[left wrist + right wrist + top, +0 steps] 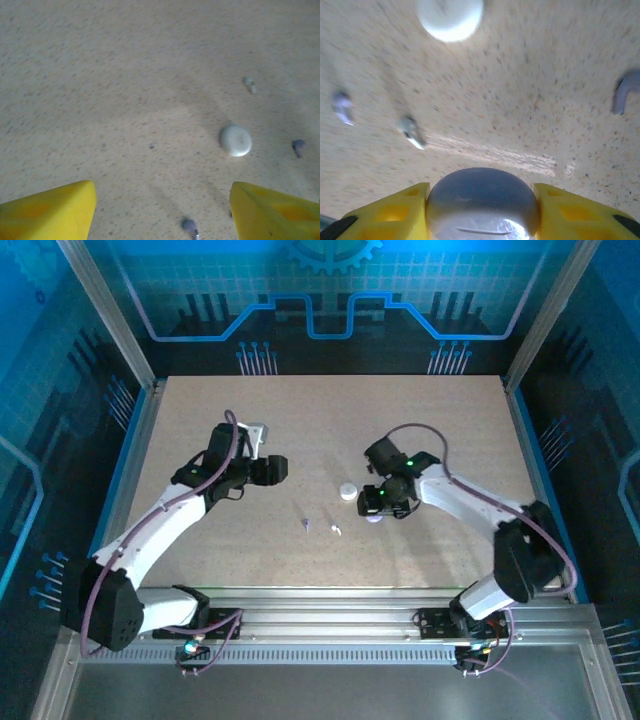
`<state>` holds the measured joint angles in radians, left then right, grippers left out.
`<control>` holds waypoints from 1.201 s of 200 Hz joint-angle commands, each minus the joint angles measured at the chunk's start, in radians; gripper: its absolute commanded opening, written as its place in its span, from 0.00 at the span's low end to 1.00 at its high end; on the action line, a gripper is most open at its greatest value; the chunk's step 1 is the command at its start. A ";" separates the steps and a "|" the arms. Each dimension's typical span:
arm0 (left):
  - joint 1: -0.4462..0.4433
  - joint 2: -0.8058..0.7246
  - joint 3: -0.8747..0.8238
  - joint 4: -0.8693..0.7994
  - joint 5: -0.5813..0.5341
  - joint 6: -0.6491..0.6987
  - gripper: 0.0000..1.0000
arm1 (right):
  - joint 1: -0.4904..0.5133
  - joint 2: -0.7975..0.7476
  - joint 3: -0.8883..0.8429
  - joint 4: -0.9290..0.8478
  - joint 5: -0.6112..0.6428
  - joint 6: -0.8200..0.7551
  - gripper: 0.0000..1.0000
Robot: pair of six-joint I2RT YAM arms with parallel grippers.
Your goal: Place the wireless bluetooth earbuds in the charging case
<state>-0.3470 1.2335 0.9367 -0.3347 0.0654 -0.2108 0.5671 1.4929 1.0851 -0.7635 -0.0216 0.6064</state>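
Your right gripper [481,194] is clamping the half-cropped greyish charging case [482,202]; your left gripper [162,187] is gaping empty near the white case [235,140].

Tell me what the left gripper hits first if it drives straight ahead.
Probably bare table, as the open left gripper tilts down at it. The lavender earbud low between its fingers is closest to that line; the white case lies off to the side. Depth is unclear.
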 commanded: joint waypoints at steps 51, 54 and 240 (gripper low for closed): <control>-0.132 -0.149 -0.197 0.431 0.148 0.112 0.67 | -0.108 -0.293 -0.154 0.355 -0.168 0.243 0.38; -0.139 -0.152 -0.202 0.443 0.154 0.119 0.67 | -0.108 -0.298 -0.157 0.362 -0.170 0.249 0.38; -0.392 -0.010 -0.299 0.926 0.144 0.291 0.61 | -0.011 -0.432 -0.311 0.823 -0.117 0.565 0.40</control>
<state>-0.7292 1.2121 0.6441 0.5102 0.2485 0.0589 0.5297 1.0878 0.7979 -0.0204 -0.1761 1.1313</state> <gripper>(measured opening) 0.609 0.442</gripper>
